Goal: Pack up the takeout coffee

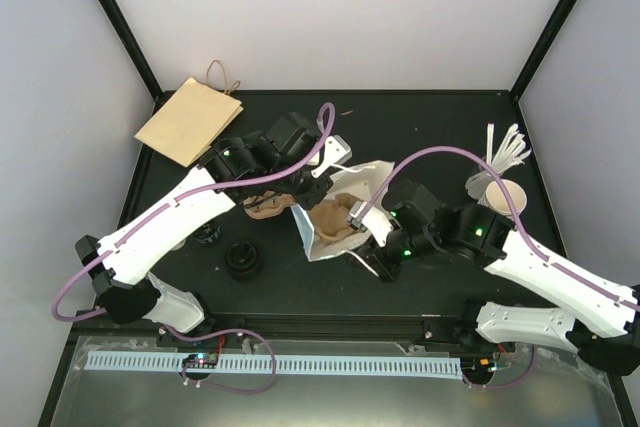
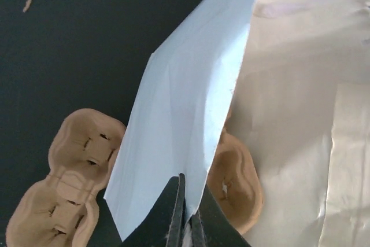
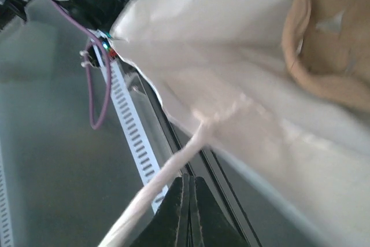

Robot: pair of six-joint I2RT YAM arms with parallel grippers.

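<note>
The black surface (image 1: 420, 127) carried all items, and packing stood at an early stage. The white bag (image 1: 365, 182) stood upright at centre with its mouth spread between the 2 arms. A flat brown bag (image 1: 188, 119) lay well apart at the far left corner, untouched. The left tool (image 2: 184, 179) was clamped on the edge of the white bag's flap, with paper visibly pinched between its fingers. The right tool (image 3: 188, 180) was closed at the near side of the bag. The bag's twisted handle (image 3: 173, 169) ran just beside its tips, and whether the handle was caught could not be told. A brown pulp carrier (image 1: 268, 211) sat inside the bag, and another lay out on the surface to its left. A stack of lidless white cups (image 1: 497, 194) stood at the right, and loose black lids (image 1: 243, 260) sat near the left arm. The takeout coffee could not be positively located: none showed in the bag mouth or in either tool. A dark round item (image 1: 207, 237), half hidden beneath the left arm beside the lids, was the only candidate. Its cup body was not visible, so its condition could not be assessed. In my judgement, loading the cup and closing the bag both remained to be done.
</note>
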